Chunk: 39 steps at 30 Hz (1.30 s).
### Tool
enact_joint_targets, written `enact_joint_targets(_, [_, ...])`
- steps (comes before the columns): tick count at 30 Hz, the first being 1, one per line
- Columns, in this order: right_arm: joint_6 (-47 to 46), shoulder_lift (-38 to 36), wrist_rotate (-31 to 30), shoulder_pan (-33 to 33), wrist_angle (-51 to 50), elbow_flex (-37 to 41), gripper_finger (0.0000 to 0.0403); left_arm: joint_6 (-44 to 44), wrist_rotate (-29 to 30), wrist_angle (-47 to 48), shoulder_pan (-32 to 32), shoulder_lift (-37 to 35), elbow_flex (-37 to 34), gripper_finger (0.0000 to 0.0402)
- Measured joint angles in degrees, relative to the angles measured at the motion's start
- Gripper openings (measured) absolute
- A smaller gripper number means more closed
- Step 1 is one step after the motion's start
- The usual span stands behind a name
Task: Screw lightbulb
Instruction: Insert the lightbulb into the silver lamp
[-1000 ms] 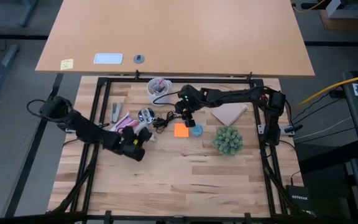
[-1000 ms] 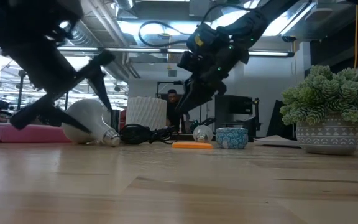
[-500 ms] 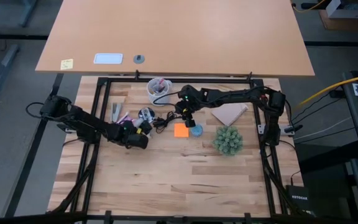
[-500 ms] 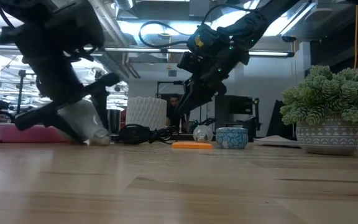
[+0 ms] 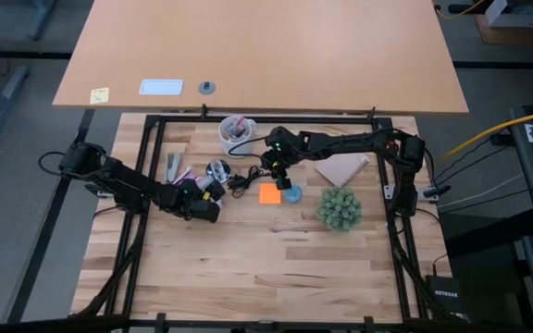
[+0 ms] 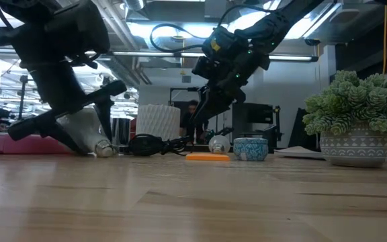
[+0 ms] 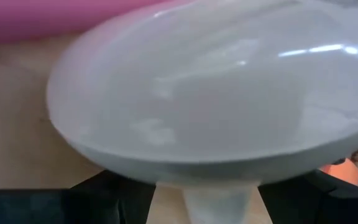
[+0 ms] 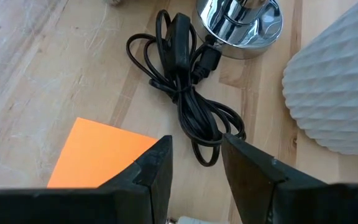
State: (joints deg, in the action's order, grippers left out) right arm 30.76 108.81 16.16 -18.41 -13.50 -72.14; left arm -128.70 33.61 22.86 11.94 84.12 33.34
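Note:
The white frosted lightbulb (image 7: 216, 93) lies on its side on the table (image 5: 276, 268), its narrow grey base (image 6: 103, 148) resting on the wood. My left gripper (image 7: 207, 186) is open and slants down over the bulb from the table's left, one finger on each side of the taper. In the high view my left gripper (image 5: 208, 194) hides most of the bulb. My right gripper (image 8: 194, 168) hovers open above the black cord (image 8: 185, 93) and the orange sticky note (image 8: 104, 155), with nothing between its fingers. The shiny socket (image 5: 216, 169) stands just beyond the bulb. My left gripper has its two fingers (image 7: 114, 193) on either side of the bulb's funnel-like taper (image 7: 219, 196), near the narrow end. I cannot tell whether they touch it. The bulb lies on the table, not lifted.
A ribbed white pen cup (image 5: 236, 134) stands at the far side. A small blue bowl (image 5: 291, 194) and a potted plant (image 5: 340, 208) sit to the right, with a beige sheet (image 5: 340, 169) beyond them. A pink item (image 5: 181, 182) lies left of the bulb. The near half of the table is bare wood.
My left gripper has swung toward the table's far edge and onto the bulb, turning and sinking slightly, so that its open fingers now straddle the bulb. It has slowed in the last half second. The bulb's base end has shifted a little to the left in the low view.

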Motion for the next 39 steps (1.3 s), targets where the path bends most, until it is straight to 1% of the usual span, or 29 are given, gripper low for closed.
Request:
enact_joint_targets(8, [-0.02, 0.02, -0.01, 0.0, 0.01, 0.0, 0.0143, 0.16, 0.46, 0.41, 0.02, 0.0, -0.05, 0.0238])
enact_joint_targets(11, [-0.02, 0.04, 0.0, 0.0, 0.02, 0.0, 0.0143, 0.8, 1.22, 0.81, 0.04, 0.02, -0.15, 0.0218])
enact_joint_targets(17, [-0.02, 0.04, -0.02, 0.01, 0.04, -0.02, 0.0143, 1.72, 2.14, 0.94, 0.11, 0.11, -0.24, 0.0151])
enact_joint_targets(21, [-0.02, 0.04, -0.02, 0.0, 0.17, -0.02, 0.0143, 3.61, 2.07, -1.49, 0.11, 0.11, -0.28, 0.015])
enact_joint_targets(24, [-0.02, 0.04, -0.02, 0.0, 0.98, -0.02, 0.0143, 7.71, 2.24, -5.45, 0.12, 0.11, -0.28, 0.015])
enact_joint_targets(29, [-0.03, 0.04, -0.04, 0.0, 3.83, -0.04, 0.0143, 17.17, 3.53, -14.5, 0.2, 0.11, -0.26, 0.0151])
enact_joint_targets(33, [-0.19, 0.04, -1.21, 0.02, 6.33, -0.04, 0.0143, 24.4, 4.76, -20.89, 0.82, 0.11, -0.22, 0.0151])
enact_joint_targets(36, [-0.89, 0.04, -1.78, 0.02, 8.44, -0.07, 0.0143, 27.48, 8.44, -24.16, 1.65, 0.0, -0.22, 0.0151])
enact_joint_targets(39, [-2.04, 0.04, -1.6, 0.02, 9.19, -0.07, 0.0143, 29.14, 13.51, -24.35, 2.56, -1.0, -0.22, 0.0151])
